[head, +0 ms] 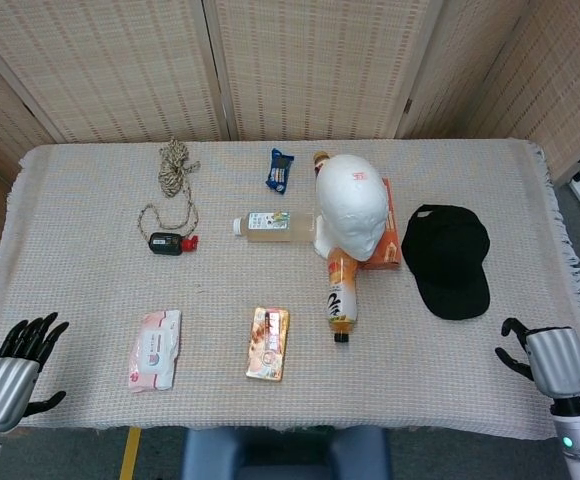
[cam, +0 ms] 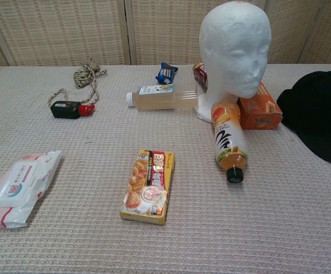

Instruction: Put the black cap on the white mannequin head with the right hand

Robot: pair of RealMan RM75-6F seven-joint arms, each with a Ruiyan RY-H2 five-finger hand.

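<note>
**Right hand empty, cap untouched**

Right hand (head: 550,360) at counter's (head: 90,300) near-right edge, fingers curled in, holding nothing. Black cap (head: 448,259) flat, farther in, just right of white mannequin head (head: 352,203). Left hand (head: 12,372) near-left, fingers spread.

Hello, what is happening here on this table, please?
Nothing is being handled. The black cap lies flat on the table, to the right of the white mannequin head, which is bare. The right hand is at the table's near right corner, holding nothing; the left hand hangs open at the near left corner.
</note>
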